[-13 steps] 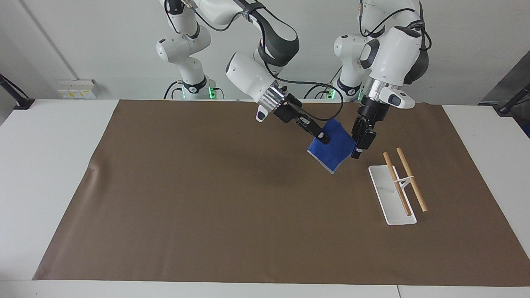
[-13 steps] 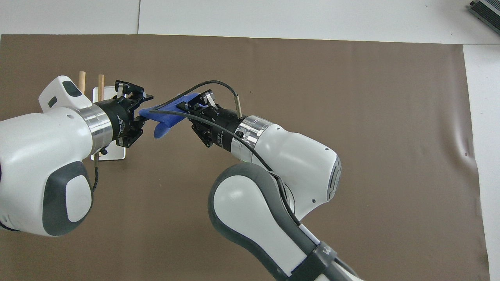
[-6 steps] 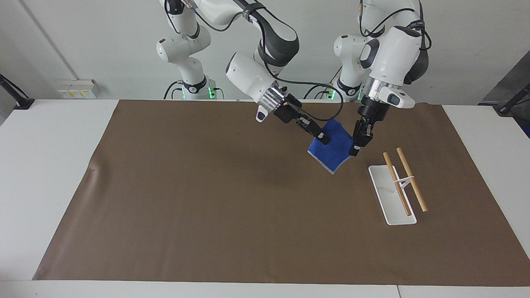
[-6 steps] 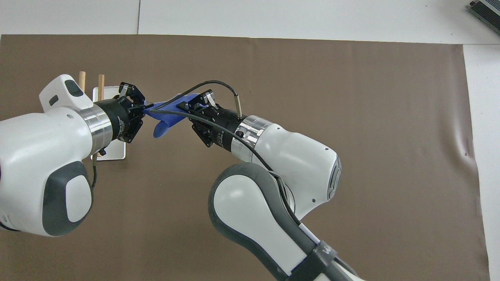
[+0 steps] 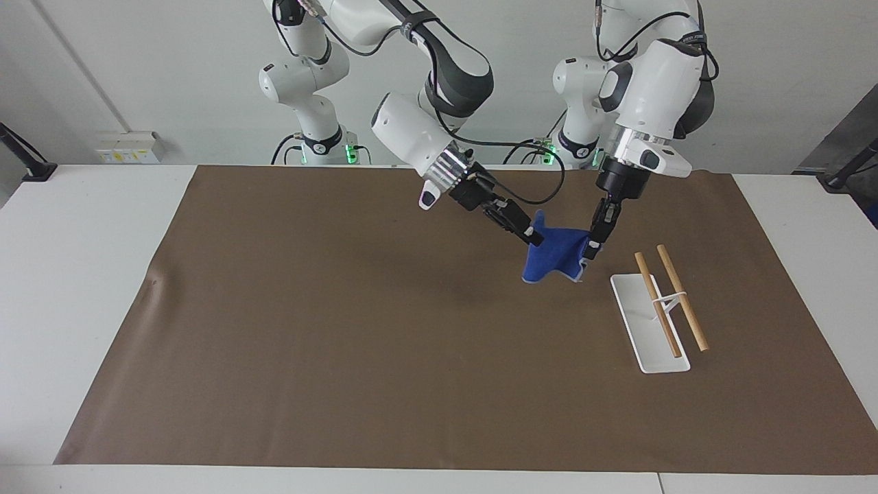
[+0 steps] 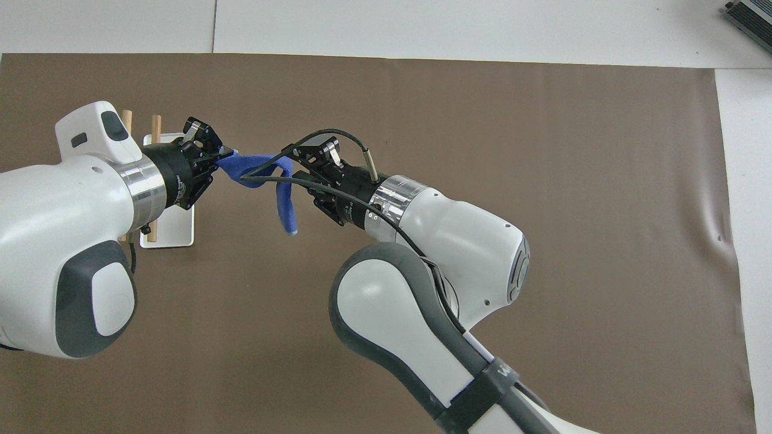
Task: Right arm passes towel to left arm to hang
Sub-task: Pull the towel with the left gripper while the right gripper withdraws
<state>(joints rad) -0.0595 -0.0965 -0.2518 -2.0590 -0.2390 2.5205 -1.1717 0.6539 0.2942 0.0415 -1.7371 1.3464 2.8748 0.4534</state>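
Handover midway: towel pinched at one corner by left hand, right hand at other corner (its grip cannot be told), above counter toward left arm's end; release & hanging on rack not yet done

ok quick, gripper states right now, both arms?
Left gripper: shut on the towel.
Right gripper: at the towel's other corner; grip cannot be told.

Brown mat covers most of the white surface. White rectangular rack base with two light wooden rods on a thin white stand lies on the mat, toward the left arm's end. Pale wall sockets sit on the wall past the right arm's end.
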